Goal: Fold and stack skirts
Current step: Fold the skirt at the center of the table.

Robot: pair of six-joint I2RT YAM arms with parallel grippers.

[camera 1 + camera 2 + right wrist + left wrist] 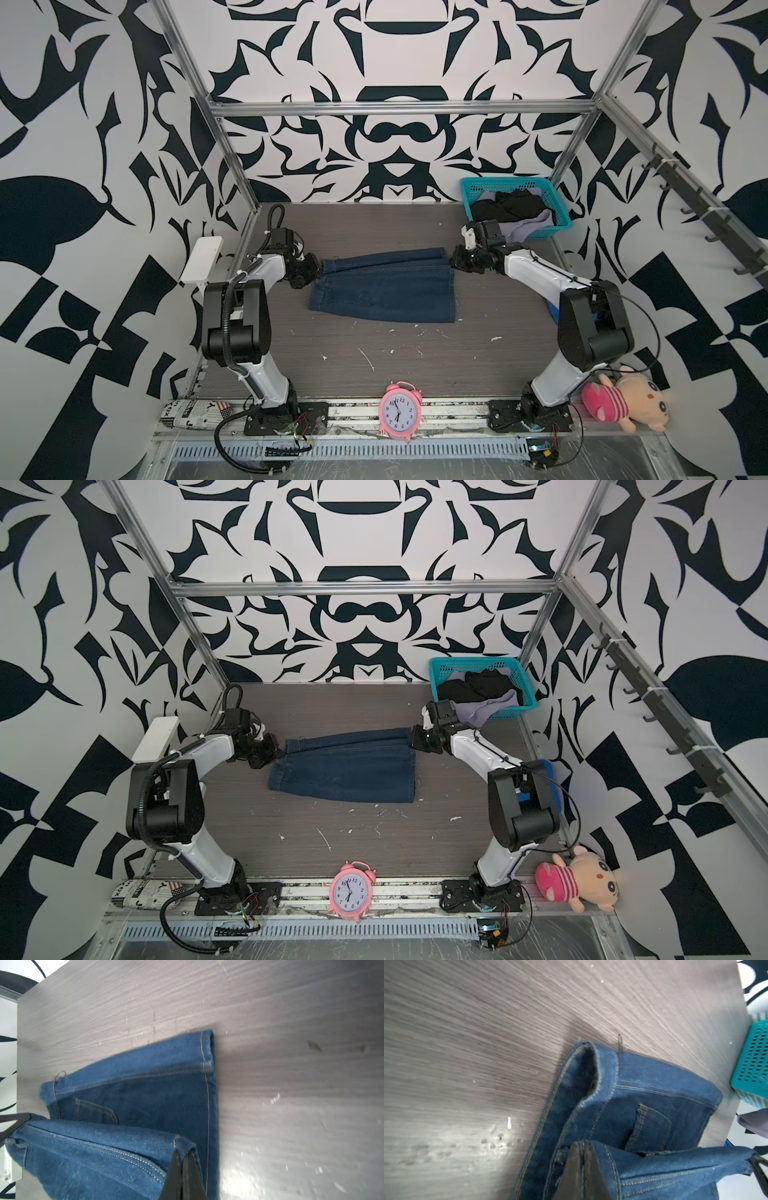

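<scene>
The dark blue denim skirt (382,291) lies across the middle of the table, its near edge lifted and stretched between both grippers. My left gripper (318,269) is shut on the lifted edge's left corner; in the left wrist view its fingertips (578,1147) pinch a stitched denim fold (654,1105). My right gripper (453,262) is shut on the lifted edge's right corner, and in the right wrist view its fingertips (176,1159) clamp a hem corner (145,1095). The black skirt (513,205) sits in the teal basket (559,208). The lavender skirt (524,230) hangs over the basket's front wall.
A pink alarm clock (400,411) stands at the front edge. A pink striped plush toy (623,401) lies front right and a rolled newspaper (195,413) front left. A bright blue cloth (554,312) shows behind my right arm. White flecks dot the table.
</scene>
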